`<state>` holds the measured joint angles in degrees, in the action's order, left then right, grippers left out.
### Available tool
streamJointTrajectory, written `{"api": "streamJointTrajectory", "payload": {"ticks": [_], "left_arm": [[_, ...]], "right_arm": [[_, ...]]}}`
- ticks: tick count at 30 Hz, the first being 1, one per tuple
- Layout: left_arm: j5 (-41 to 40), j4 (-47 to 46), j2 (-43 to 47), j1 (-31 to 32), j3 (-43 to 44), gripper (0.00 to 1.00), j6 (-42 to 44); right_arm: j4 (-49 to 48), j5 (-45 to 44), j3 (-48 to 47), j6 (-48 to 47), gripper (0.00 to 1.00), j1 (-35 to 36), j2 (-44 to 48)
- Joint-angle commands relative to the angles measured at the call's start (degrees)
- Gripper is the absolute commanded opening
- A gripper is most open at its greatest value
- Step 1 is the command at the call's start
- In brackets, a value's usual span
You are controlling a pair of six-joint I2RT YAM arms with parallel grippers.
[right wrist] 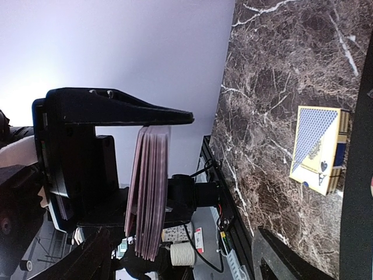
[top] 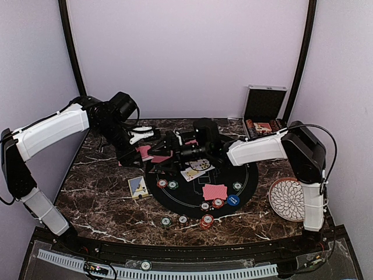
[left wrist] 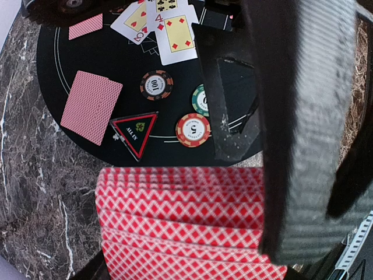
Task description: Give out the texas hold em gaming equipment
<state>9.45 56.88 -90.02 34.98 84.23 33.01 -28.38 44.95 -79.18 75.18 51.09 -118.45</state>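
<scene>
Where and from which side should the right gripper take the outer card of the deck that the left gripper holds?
Probably at the free end of the deck, which sticks out past the left gripper. Seen edge-on, the deck spreads slightly there, so its outer card can be separated. The open right gripper should come toward that end, one finger on each face.

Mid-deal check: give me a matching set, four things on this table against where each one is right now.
Things:
1. red-backed deck
2. ALL IN triangular marker
3. card box
4. white patterned plate

Places:
A. on the marble tabletop, left of the black mat
B. at the tabletop's right side
C. clamped in the left gripper
D. on the black mat

Pairs: 1-C, 2-D, 3-A, 4-B
</scene>
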Motion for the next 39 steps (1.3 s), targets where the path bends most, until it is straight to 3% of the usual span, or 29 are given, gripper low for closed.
{"api": "streamJointTrajectory", "payload": {"ticks": [1, 22, 39], "left_arm": [[0.1, 0.3, 0.6, -0.2, -0.1, 0.00, 0.7], [1.0, 0.9, -0.4, -0.1, 0.0, 0.00, 0.6], [0.1, 1.6, -0.3, -0.1, -0.4, 0.00, 1.3]], "right_arm": [[-6.8, 1.3, -2.7, 3.3, 0.84, 1.1, -2.1], [3.9, 1.2, -19.2, 1.2, 0.80, 3.4, -14.0], [2.7, 0.8, -7.6, -2.0, 0.67, 0.1, -8.2]]}}
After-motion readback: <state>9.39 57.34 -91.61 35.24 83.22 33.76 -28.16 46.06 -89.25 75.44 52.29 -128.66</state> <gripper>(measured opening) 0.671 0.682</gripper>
